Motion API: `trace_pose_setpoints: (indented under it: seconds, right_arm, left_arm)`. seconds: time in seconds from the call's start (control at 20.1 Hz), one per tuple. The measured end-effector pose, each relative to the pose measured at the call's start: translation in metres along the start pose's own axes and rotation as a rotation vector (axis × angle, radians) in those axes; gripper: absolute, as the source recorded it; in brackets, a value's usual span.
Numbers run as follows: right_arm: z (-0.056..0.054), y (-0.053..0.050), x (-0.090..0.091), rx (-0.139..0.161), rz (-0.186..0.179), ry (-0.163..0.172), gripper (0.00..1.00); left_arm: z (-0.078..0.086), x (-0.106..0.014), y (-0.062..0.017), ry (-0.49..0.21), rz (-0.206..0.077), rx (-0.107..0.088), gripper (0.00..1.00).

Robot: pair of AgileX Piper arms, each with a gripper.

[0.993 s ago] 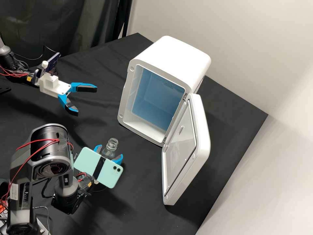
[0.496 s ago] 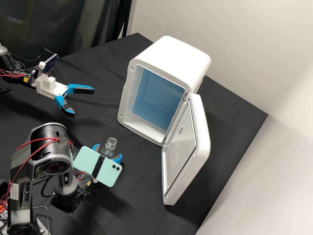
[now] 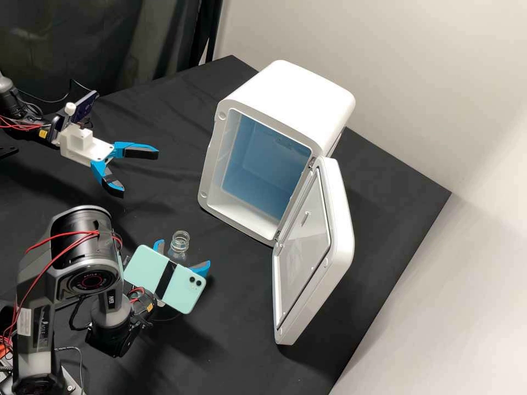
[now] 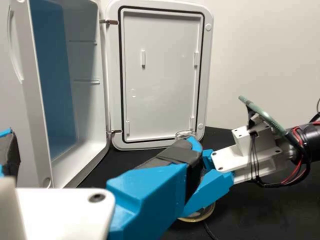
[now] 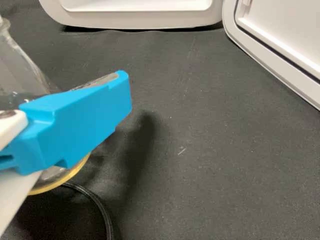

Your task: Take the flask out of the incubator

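Flask [image 3: 179, 244]: a clear glass conical flask stands upright on the black bench [image 3: 164, 104]. It is outside the incubator, in front of the opening and apart from it.
Right gripper [image 3: 180, 257]: low over the bench, with its blue fingers spread, one on each side of the flask. The grip looks released. I cannot tell whether a pad touches the glass.
Left gripper [image 3: 137, 171]: hovers above the bench, well apart from the flask. Its fingers are wide apart and hold nothing.
Incubator [image 3: 296, 99]: a white box with a pale blue chamber, standing on the bench.
Door [image 3: 324, 247]: swung wide open, with its inner face showing.
Phone [image 3: 164, 278]: mint green, mounted on the right wrist. In the high view it hides the flask's lower body.
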Motion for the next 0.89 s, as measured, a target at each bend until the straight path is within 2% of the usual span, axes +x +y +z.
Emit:
trace_pose_setpoints:
  seconds: [0.3, 0.55, 0.65, 0.74, 0.89]
  right_arm:
    - [-0.001, 0.002, -0.001, -0.010, 0.012, 0.003, 1.00]
    - [0.003, 0.013, -0.005, -0.013, 0.062, -0.016, 1.00]
    - [0.004, 0.016, -0.005, -0.013, 0.070, -0.011, 1.00]
    - [0.006, 0.017, -0.006, 0.001, 0.078, -0.013, 1.00]
    - [0.006, 0.020, -0.006, 0.000, 0.088, -0.012, 1.00]
  left_arm:
    - [0.001, 0.000, -0.0003, -0.010, -0.004, 0.002, 1.00]
    - [0.005, 0.000, -0.0016, -0.036, -0.013, 0.001, 1.00]
    - [0.005, 0.000, -0.0006, -0.037, -0.009, 0.002, 1.00]
    - [0.005, 0.000, 0.0002, -0.038, -0.005, 0.002, 1.00]
    - [0.006, 0.000, 0.0010, -0.040, -0.001, 0.001, 1.00]
